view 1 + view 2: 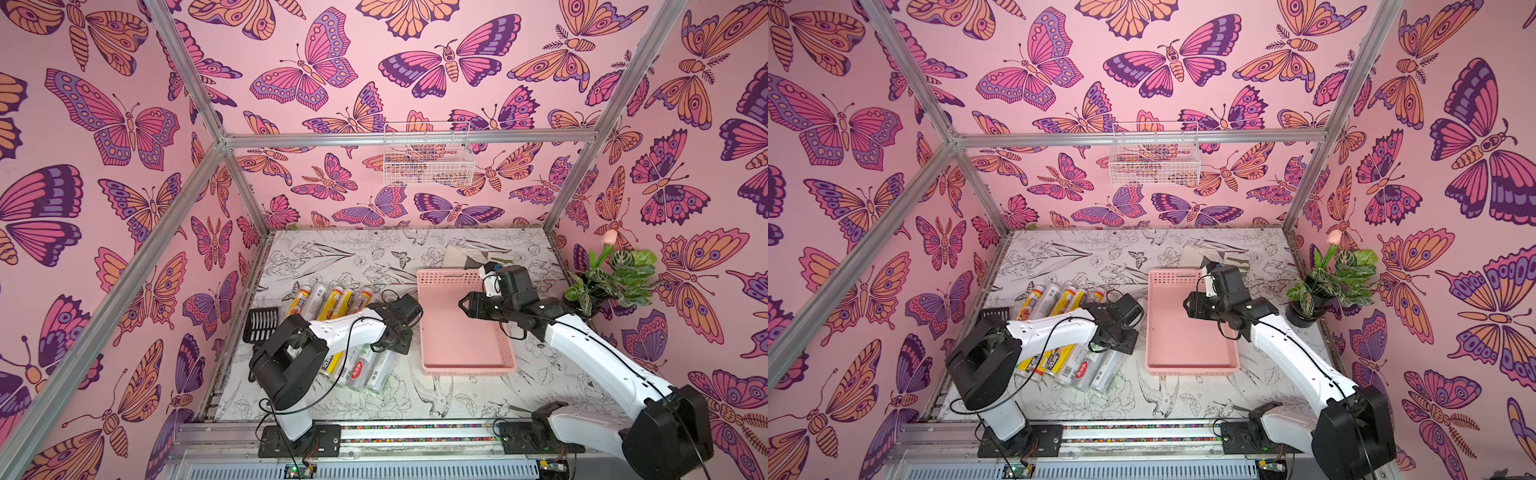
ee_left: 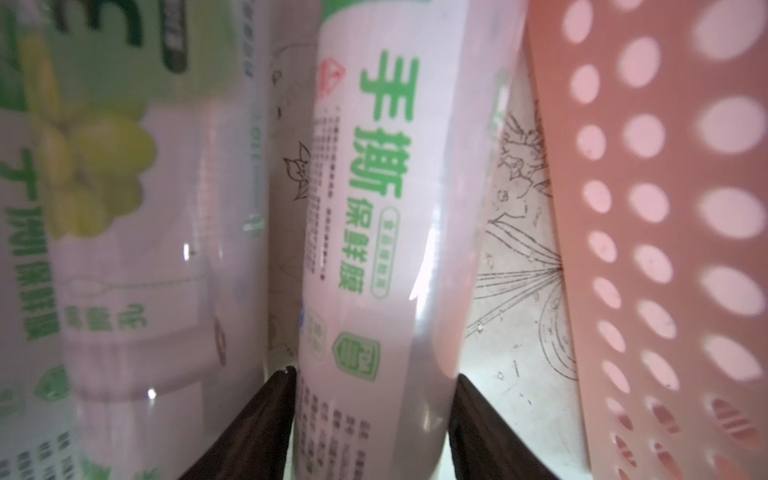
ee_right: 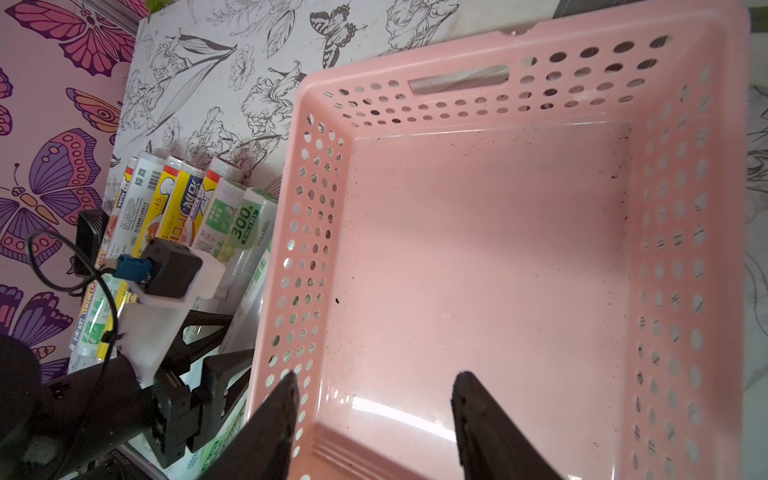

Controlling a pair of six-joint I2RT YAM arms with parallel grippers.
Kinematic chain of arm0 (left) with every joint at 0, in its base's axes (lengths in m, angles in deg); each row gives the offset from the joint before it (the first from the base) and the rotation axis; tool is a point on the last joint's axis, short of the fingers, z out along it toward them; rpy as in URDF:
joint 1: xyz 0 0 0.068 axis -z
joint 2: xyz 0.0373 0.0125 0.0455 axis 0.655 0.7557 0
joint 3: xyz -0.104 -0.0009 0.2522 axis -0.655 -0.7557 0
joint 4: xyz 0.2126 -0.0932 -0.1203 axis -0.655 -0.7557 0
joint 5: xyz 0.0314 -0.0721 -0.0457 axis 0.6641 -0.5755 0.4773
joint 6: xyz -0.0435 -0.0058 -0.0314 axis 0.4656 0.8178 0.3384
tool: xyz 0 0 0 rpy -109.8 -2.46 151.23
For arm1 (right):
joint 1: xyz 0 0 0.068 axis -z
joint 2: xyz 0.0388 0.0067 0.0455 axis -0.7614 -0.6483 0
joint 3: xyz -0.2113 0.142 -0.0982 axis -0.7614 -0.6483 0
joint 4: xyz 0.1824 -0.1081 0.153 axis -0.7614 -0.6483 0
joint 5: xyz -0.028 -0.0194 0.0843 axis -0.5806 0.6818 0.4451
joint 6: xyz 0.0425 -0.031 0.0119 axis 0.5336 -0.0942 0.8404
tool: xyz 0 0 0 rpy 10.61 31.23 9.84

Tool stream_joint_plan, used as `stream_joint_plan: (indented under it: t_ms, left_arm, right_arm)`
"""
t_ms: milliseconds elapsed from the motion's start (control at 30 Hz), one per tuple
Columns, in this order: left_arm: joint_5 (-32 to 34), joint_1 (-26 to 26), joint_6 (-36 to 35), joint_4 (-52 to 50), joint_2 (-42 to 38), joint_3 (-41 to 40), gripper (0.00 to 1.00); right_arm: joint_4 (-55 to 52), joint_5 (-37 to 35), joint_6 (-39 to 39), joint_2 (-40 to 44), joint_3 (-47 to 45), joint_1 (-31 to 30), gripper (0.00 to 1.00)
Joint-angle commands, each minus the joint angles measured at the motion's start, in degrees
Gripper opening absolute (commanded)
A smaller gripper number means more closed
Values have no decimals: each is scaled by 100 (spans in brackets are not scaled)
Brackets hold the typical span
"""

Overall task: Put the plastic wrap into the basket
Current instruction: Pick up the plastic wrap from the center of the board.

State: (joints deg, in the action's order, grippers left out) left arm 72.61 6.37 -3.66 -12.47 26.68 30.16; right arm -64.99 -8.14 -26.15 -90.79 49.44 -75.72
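Several plastic wrap rolls lie side by side left of the basket: yellow ones farther back and whitish-clear ones with green print nearer. The pink basket sits mid-table with nothing in it. My left gripper is low over the rolls and open. Its dark fingers stand close against both sides of one whitish-clear roll, which lies on the table beside the basket wall. My right gripper hovers open over the basket's floor, with nothing between its fingers.
A black slotted scoop lies left of the rolls by the wall. A white wire basket hangs on the back wall. A potted plant stands at the right edge. Folded flat items lie behind the pink basket.
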Motion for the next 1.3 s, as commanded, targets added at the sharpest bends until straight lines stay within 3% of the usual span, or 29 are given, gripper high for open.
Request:
stream_joint_plan:
  t_ms: [0, 233, 400, 900, 1167, 1267]
  left_arm:
    - [160, 34, 124, -254, 155, 77, 63]
    - [186, 82, 158, -253, 267, 134, 61]
    - [177, 135, 167, -257, 177, 139, 50]
    - [673, 235, 423, -220, -1149, -58, 24]
    - [733, 229, 635, -131, -1705, 373, 18]
    - [451, 228, 725, 204, -1739, 673, 16]
  right_arm:
    - [13, 1, 33, -29, -29, -50, 63]
    - [-23, -29, 6, -15, -29, -50, 63]
    - [5, -20, 39, -14, -38, -50, 63]
    - [3, -37, 40, -9, -17, -50, 64]
    - [-160, -364, 241, 97, 186, -50, 64]
    - [-224, -534, 396, 237, 219, -50, 64]
